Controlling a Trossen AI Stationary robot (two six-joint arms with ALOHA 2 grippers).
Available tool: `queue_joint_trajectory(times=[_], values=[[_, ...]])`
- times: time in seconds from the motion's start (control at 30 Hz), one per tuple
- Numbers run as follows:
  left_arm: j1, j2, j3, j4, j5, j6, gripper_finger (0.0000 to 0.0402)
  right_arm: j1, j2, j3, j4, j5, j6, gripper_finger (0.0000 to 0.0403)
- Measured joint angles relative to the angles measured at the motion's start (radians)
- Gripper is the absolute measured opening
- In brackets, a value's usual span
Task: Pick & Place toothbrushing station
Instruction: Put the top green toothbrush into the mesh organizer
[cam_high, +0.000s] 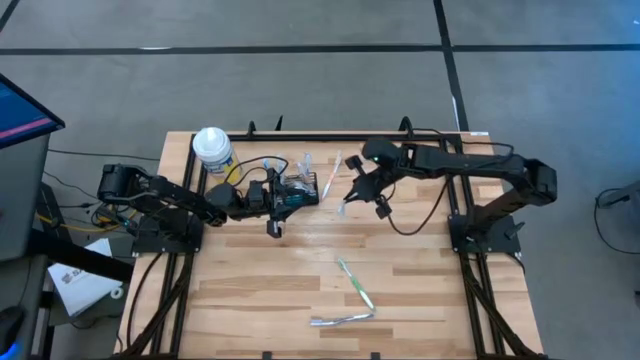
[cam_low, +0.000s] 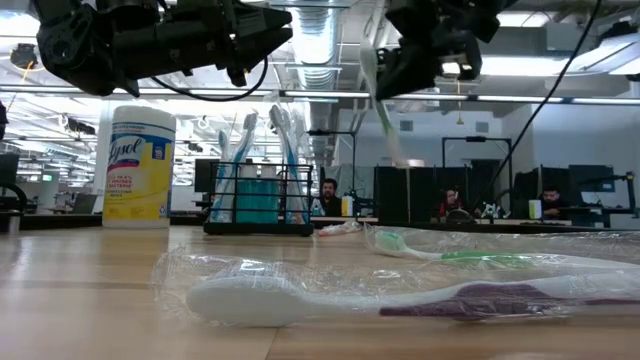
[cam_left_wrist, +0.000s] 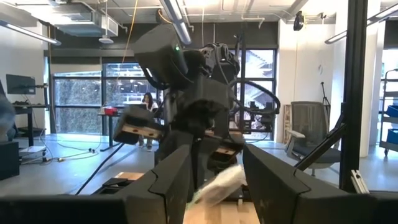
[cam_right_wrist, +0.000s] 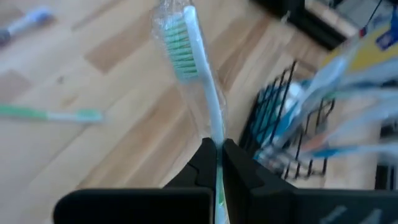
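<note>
Right gripper (cam_right_wrist: 217, 163) was clamped on a wrapped green toothbrush (cam_right_wrist: 198, 74), bristle end sticking out past the fingertips, raised above the table (cam_high: 300, 290). The caddy (cam_high: 296, 190) sat on the table just beside those fingers, with blue toothbrushes (cam_low: 280, 125) standing in it. Left gripper (cam_high: 300, 192) hovered over the caddy, fingers (cam_left_wrist: 168, 183) parted with nothing between them. Beyond its far side stood a yellow canister (cam_high: 213, 150). Two more wrapped toothbrushes (cam_high: 355, 283) lay well apart from both grippers, near the table's front.
</note>
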Motion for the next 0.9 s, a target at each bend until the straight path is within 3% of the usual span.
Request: queue_joint_trajectory(times=[0.2, 0.5, 0.77, 0.9], values=[[0.000, 0.000, 0.000, 0.000, 0.004, 0.000, 0.0145, -0.026, 0.007, 0.000, 0.109, -0.139, 0.035, 0.0000], [0.000, 0.000, 0.000, -0.001, 0.003, 0.000, 0.0145, -0.035, 0.007, -0.084, 0.389, -0.168, 0.152, 0.0001], [0.000, 0.000, 0.000, -0.001, 0.003, 0.000, 0.0145, -0.052, 0.007, -0.200, 0.751, -0.168, 0.316, 0.0004], [0.000, 0.000, 0.000, -0.001, 0.002, 0.000, 0.0145, -0.053, 0.008, -0.236, 0.831, -0.159, 0.326, 0.0002]])
